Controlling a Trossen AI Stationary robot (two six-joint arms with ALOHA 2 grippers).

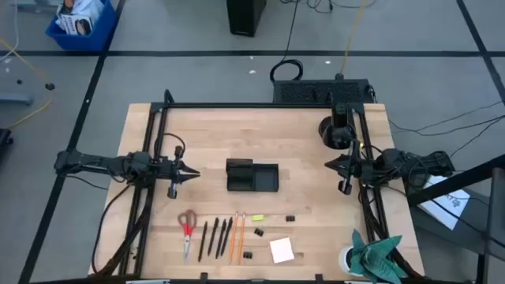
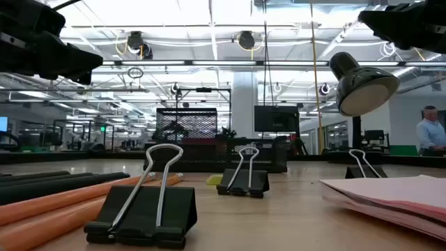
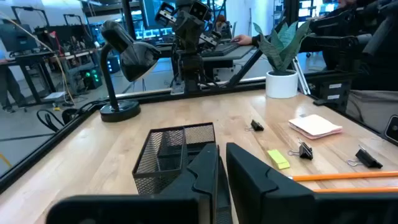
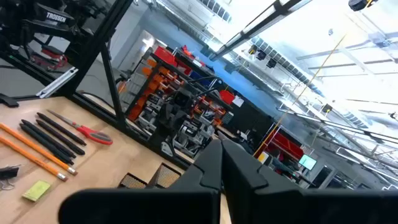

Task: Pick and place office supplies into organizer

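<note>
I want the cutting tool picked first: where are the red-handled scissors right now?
In the high view the red-handled scissors lie flat at the left end of the supply row near the table's front edge, beside the thin dark pens, untouched by either arm.

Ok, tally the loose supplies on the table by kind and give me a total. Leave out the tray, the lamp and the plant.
Scissors: 1
Pens: 4, as far as the high view shows
Pencils: 2
Binder clips: 3
Yellow-green bit: 1
Sticky-note pad: 1
Total: 12
</note>
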